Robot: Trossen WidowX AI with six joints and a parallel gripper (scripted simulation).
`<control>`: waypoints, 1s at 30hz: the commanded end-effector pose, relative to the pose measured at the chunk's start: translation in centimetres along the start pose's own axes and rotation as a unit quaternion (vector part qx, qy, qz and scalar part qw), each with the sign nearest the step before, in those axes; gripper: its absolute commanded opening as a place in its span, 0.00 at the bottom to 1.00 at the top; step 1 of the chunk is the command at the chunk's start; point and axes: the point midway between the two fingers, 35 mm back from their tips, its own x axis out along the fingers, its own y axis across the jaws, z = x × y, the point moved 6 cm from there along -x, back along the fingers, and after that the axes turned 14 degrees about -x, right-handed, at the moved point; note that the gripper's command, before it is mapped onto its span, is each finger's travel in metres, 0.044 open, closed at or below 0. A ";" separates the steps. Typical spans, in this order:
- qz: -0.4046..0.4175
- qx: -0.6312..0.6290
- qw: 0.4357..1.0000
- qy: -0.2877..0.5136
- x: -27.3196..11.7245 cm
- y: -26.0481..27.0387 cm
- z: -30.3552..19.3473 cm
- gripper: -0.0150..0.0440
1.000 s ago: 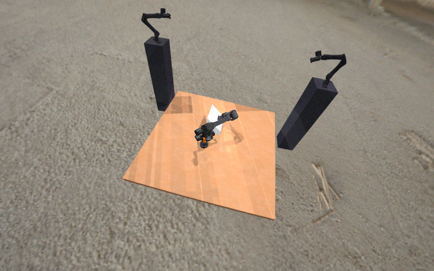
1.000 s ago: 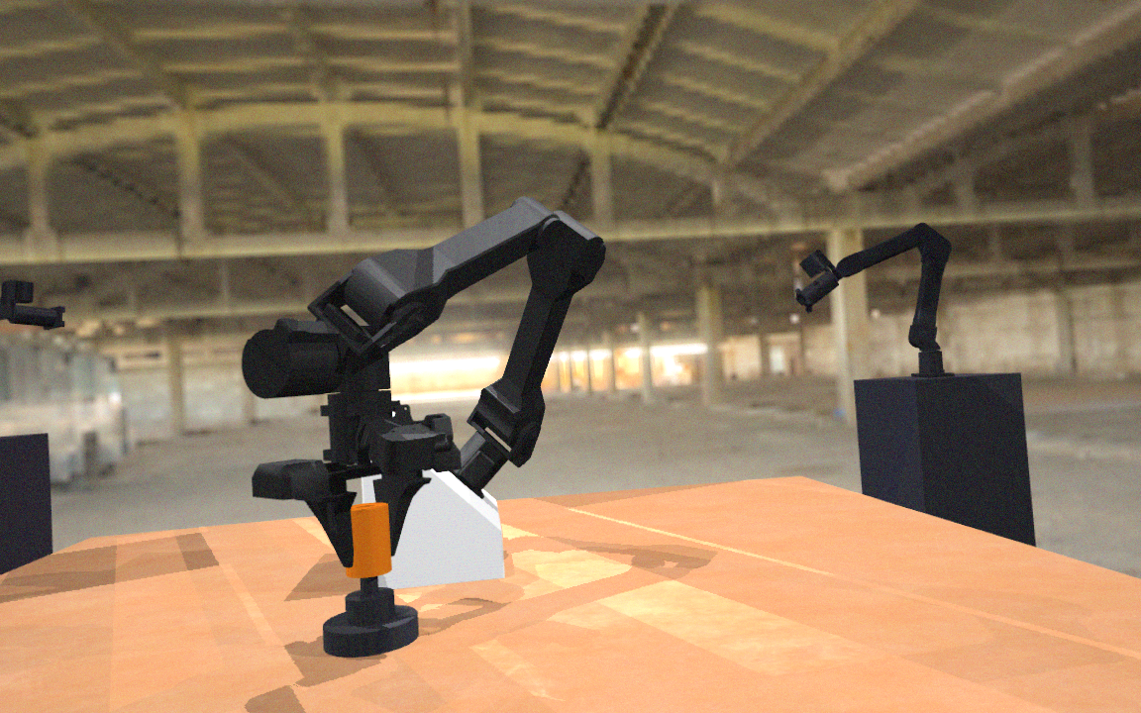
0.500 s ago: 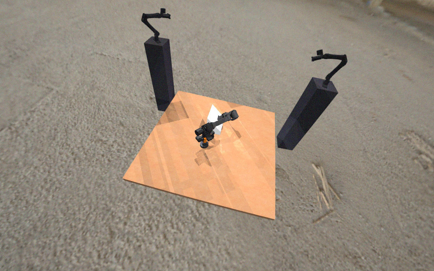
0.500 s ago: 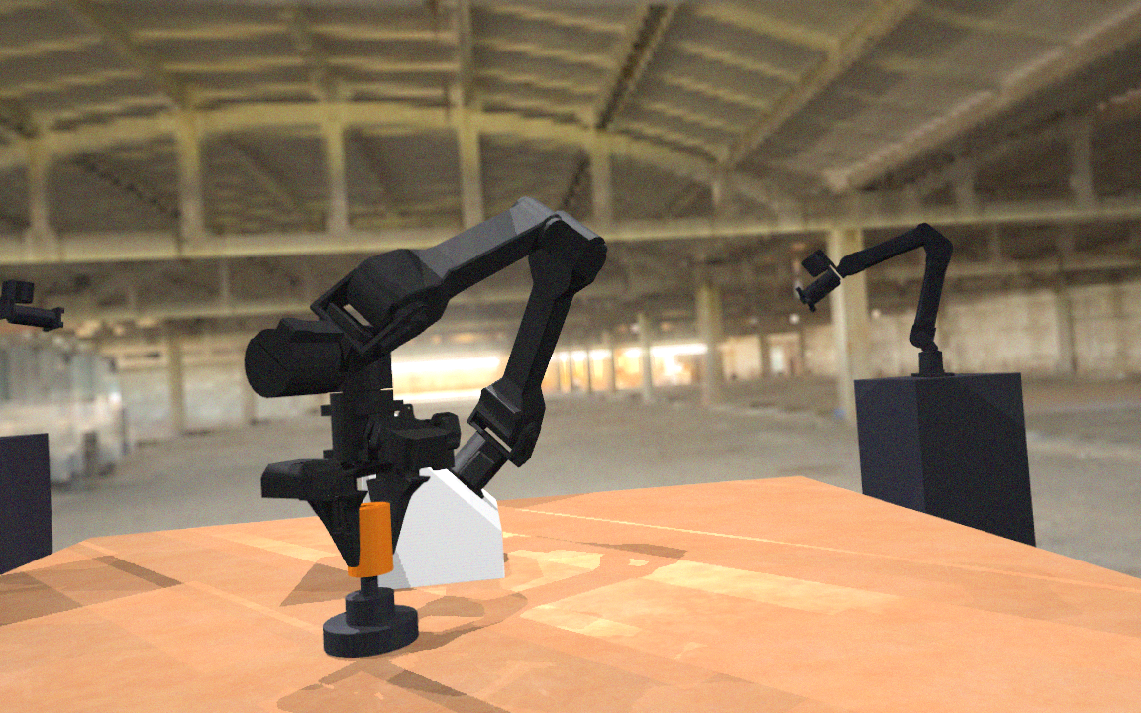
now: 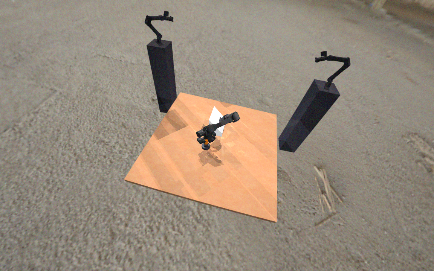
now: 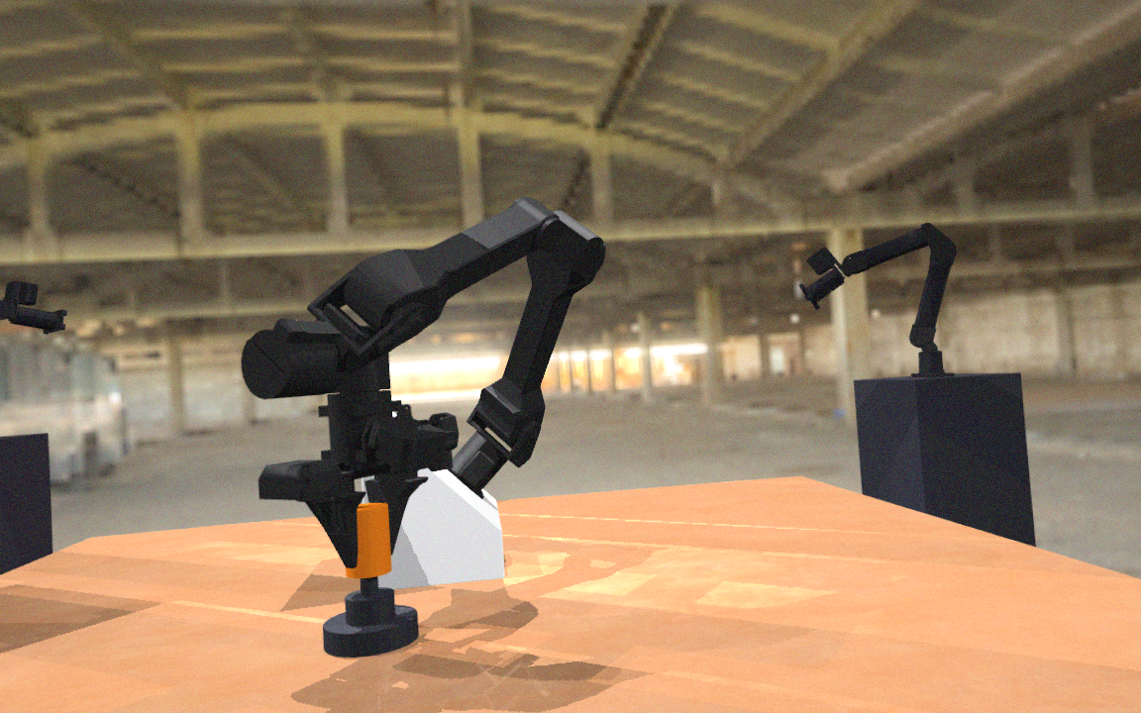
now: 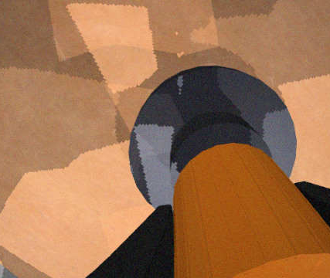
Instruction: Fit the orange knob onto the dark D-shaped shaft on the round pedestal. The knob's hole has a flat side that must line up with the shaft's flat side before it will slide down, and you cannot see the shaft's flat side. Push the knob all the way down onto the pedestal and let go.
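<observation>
The orange knob (image 5: 206, 142) (image 6: 372, 539) (image 7: 230, 205) is an upright or nearly upright cylinder. My gripper (image 6: 372, 557) (image 7: 234, 206) is shut on it, with one dark finger on each side. The dark round pedestal (image 5: 205, 147) (image 6: 369, 633) (image 7: 211, 86) stands directly below the knob and has a smaller raised step. A short piece of the dark shaft (image 6: 367, 585) shows between the knob's bottom and that step, so the knob is above the pedestal, not down on it. The shaft's top, its flat side and the knob's hole are hidden.
A white angular block (image 5: 214, 116) (image 6: 461, 541) stands behind the pedestal at my arm's base. The orange-brown table top (image 5: 245, 188) (image 6: 778, 638) carries shifting-edged shadows. Two dark columns (image 5: 162, 67) (image 5: 307, 117) (image 6: 956, 443) with other arms stand beyond the table's edges.
</observation>
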 end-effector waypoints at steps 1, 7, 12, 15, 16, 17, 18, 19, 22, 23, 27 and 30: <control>-0.002 -0.004 1.000 0.001 -0.2 -0.1 0.1 0.25; -0.002 -0.004 1.000 0.001 0.2 -0.1 0.1 0.25; -0.002 -0.004 1.000 0.001 0.2 0.0 0.1 0.25; -0.002 -0.004 1.000 0.001 0.2 0.1 0.1 0.25; -0.002 -0.004 1.000 0.001 0.2 0.2 0.0 0.25; -0.002 -0.004 1.000 0.001 0.2 0.2 0.0 0.25; -0.002 -0.004 1.000 0.001 0.2 0.2 0.0 0.25; -0.002 -0.004 1.000 0.001 0.2 0.3 0.0 0.25; -0.002 -0.004 1.000 0.001 0.2 0.4 0.0 0.25; -0.002 -0.004 1.000 0.001 0.3 0.4 0.0 0.25; -0.002 -0.004 1.000 0.001 0.0 0.5 0.0 0.25; -0.002 -0.004 1.000 0.001 -0.2 0.5 0.1 0.25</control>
